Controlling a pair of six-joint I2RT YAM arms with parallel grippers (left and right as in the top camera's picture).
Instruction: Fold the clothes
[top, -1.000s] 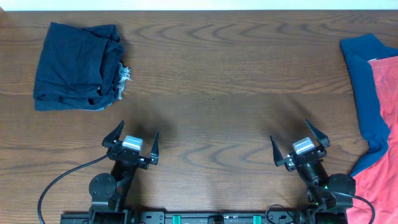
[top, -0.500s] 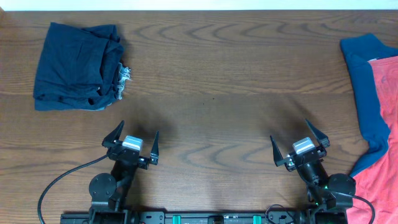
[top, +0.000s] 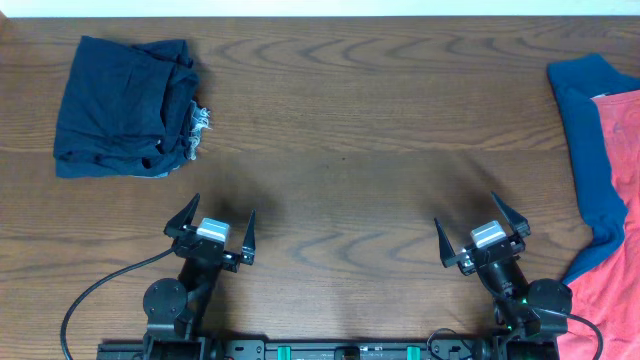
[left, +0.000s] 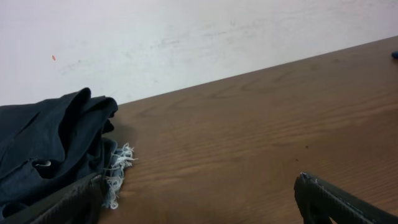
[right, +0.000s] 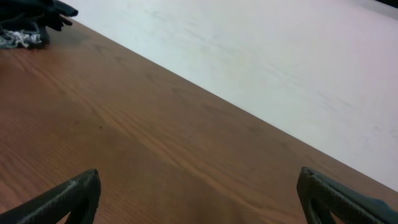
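Note:
A folded pile of dark navy clothes (top: 125, 105) with a frayed denim hem (top: 200, 125) showing lies at the table's far left. It also shows in the left wrist view (left: 50, 155). A blue garment (top: 590, 140) and a coral-red garment (top: 615, 200) lie spread at the right edge. My left gripper (top: 212, 225) is open and empty near the front edge, well short of the navy pile. My right gripper (top: 480, 232) is open and empty near the front right, left of the coral-red garment.
The brown wooden table (top: 350, 140) stretches between the two lots of clothes. A white wall runs behind the far edge (left: 186, 37). A black cable (top: 100, 290) loops by the left arm's base.

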